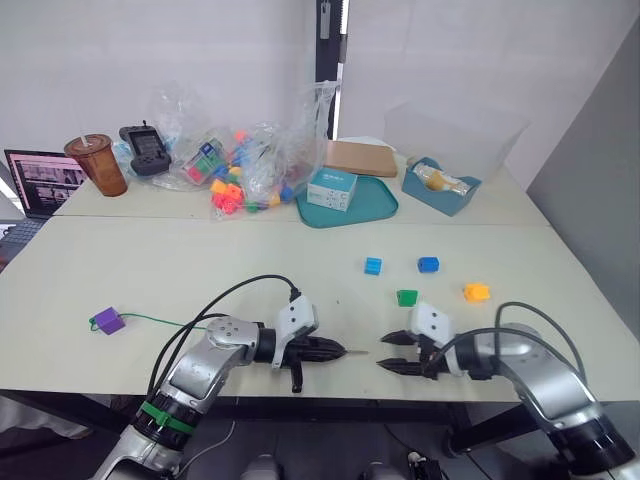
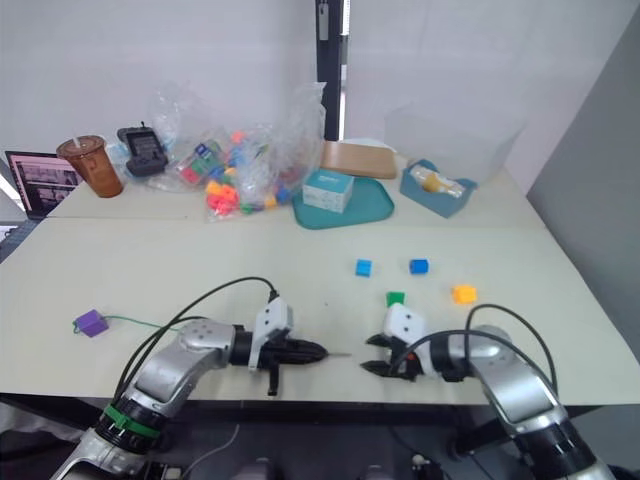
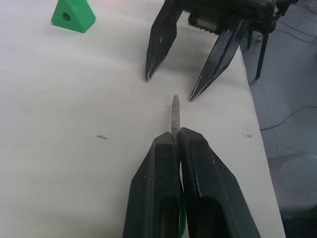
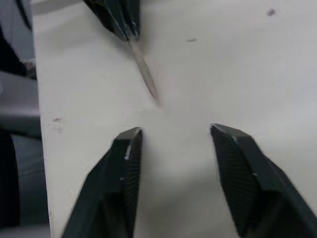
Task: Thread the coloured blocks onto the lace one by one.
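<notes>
1. Purple block (image 1: 108, 321): near the left end of the worktop's (image 1: 150, 270) front edge, already on the lace (image 1: 165, 321). The green cord runs from it toward my left arm; I judge it is serving as the stopper.

2. My left hand (image 1: 338, 352): low at the front edge, about mid-width, fingers clenched on the lace just behind its grey needle tip (image 3: 174, 113). The tip juts out level, pointing at my other hand, presumably so a block's hole can be presented to it.

3. My right hand (image 1: 385, 353): also at the front edge, facing the needle, fingers spread and holding nothing. The tip stops just short of the gap between them.

4. Loose blocks, all right of centre and unthreaded: light blue block (image 1: 373, 266), green block (image 1: 406, 297) closest to my right hand, dark blue block (image 1: 428, 264), orange-yellow block (image 1: 476, 292). The green one's hole faces the camera in my left wrist view.

5. Containers along the back edge:
- Cup (image 1: 97, 165), brown drink, straw.
- Clear bags (image 1: 250, 140), heaped toy pieces.
- Teal tray (image 1: 380, 205) with a small box (image 1: 330, 189) and a brown board.
- Blue dispenser (image 1: 440, 185); contents unclear.
- Clear tub (image 1: 455, 130), apparently empty.
</notes>
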Robot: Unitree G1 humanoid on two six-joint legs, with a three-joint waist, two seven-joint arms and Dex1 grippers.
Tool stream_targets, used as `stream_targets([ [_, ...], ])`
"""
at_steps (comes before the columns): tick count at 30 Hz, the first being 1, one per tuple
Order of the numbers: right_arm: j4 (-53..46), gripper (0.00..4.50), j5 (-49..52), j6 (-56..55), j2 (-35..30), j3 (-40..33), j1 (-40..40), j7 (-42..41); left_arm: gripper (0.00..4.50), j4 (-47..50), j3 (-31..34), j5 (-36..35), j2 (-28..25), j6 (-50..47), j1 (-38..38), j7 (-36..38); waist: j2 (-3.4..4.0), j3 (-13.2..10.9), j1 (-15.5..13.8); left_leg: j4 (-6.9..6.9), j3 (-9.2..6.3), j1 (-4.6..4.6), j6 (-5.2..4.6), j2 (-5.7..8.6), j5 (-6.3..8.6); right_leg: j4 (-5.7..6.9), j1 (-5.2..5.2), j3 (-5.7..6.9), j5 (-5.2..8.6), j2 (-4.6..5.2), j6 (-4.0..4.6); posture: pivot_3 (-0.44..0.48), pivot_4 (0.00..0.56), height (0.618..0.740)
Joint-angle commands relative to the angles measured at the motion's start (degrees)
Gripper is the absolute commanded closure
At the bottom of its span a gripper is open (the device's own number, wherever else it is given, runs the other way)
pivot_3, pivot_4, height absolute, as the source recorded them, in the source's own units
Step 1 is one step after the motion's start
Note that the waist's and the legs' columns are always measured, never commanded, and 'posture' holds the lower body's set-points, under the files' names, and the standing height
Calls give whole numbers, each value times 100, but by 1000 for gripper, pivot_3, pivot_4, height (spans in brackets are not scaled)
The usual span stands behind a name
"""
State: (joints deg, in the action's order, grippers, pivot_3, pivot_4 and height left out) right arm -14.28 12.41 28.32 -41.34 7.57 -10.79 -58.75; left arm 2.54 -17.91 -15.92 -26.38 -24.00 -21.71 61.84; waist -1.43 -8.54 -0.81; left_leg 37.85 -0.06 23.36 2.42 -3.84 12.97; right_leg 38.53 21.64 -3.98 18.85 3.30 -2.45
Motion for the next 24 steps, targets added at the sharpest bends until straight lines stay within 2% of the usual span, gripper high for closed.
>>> stream_targets([
  [1, -711, 925, 270, 480, 62, -1132, 617, 797, 4500, 316, 250, -210, -161, -88, 10, 83, 0, 0, 4, 0, 0, 2, 0, 0, 0, -1, 1, 0, 0, 0, 0, 0, 150, 740],
  [3, -1138, 215, 405, 702, 438, -1759, 1129, 1404, 4500, 504, 368, -302, -319, -176, 90, 127, 0, 0, 11, -2, 0, 3, 0, -1, 0, -1, 4, -1, 0, 0, 0, 0, 150, 740],
  [4, -1277, 25, 406, 717, 625, -1978, 1368, 1674, 4500, 569, 416, -331, -392, -206, 123, 133, 0, 0, 16, -5, 0, 4, -1, -2, 1, -1, 4, 0, 0, -1, 0, 0, 150, 740],
  [6, -1458, 25, 354, 717, 879, -2200, 1665, 2026, 4500, 648, 483, -380, -491, -258, 154, 125, 0, 0, 39, -11, 0, 0, 0, -3, 1, -2, 5, -2, 0, -2, 0, 0, 150, 740],
  [9, -1446, 25, -41, 319, 1686, -2595, 2031, 3165, 4500, 783, 647, -477, -653, -383, 208, 106, 1, 0, 67, -11, 0, -1, 0, -3, 1, 0, 5, -1, 0, -2, -1, 0, 150, 740],
  [12, -1263, 25, -353, -32, 2135, -2488, 2067, 3775, 4500, 861, 711, -533, -728, -439, 271, 83, 2, -1, 99, -13, 2, 0, 0, -3, 1, 2, 9, -3, 1, -1, -1, 0, 150, 740],
  [17, -170, 25, -722, -664, 2399, -2379, 1445, 4426, 4500, 941, 736, -512, -777, -449, 382, -39, 4, -2, 173, -15, 6, 3, 0, -1, 1, 3, 15, -7, 0, 0, -1, 0, 150, 740],
  [21, 1054, 25, -531, -912, 2308, -2520, 542, 4448, 4500, 1027, 758, -485, -758, -429, 506, -175, 3, -2, 196, -15, 7, 1, 1, -2, 1, 4, 15, -10, -1, -1, -1, 0, 150, 740],
  [24, 1561, 25, -308, -1001, 2321, -2574, 134, 4322, 4500, 1068, 753, -465, -758, -423, 559, -255, 4, -2, 174, -16, 9, -1, 0, -3, 1, 4, 15, -13, -4, -2, -3, 0, 150, 740],
])
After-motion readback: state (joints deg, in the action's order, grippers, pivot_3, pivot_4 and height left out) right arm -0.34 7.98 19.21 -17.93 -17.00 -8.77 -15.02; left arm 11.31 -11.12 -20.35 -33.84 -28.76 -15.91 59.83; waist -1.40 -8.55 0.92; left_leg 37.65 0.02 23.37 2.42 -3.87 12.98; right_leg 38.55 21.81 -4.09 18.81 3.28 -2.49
